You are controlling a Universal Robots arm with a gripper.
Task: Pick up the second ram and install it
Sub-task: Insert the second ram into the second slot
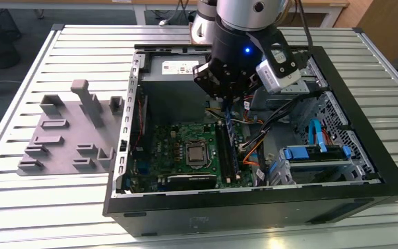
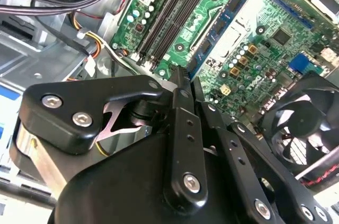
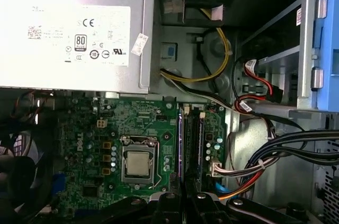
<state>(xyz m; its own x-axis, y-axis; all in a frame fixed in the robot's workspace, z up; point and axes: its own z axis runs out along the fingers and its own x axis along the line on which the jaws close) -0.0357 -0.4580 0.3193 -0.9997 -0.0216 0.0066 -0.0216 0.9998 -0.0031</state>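
right now i am seeing the second ram (image 1: 227,116) as a thin dark-blue edge hanging straight below the gripper (image 1: 227,98), inside the open computer case (image 1: 254,212) and over the motherboard (image 1: 178,148). as far as i can judge, the tool is clamping on it. in the second wrist view the gripper (image 2: 185,83) is showing its two fingers drawn close together. in the first wrist view a narrow dark strip is sitting between them at the gripper (image 3: 185,198). i am judging that the stick is not yet seated and is hovering just above the memory slots (image 3: 192,144). what i am watching is alignment. its long axis is running along the slots, from the power supply (image 3: 74,33) end toward the opposite edge of the board. the slots are lying directly beneath the tool, beside the processor socket (image 3: 139,161). over at the exterior view's left, the grey tray (image 1: 60,140) is standing well apart from the work.
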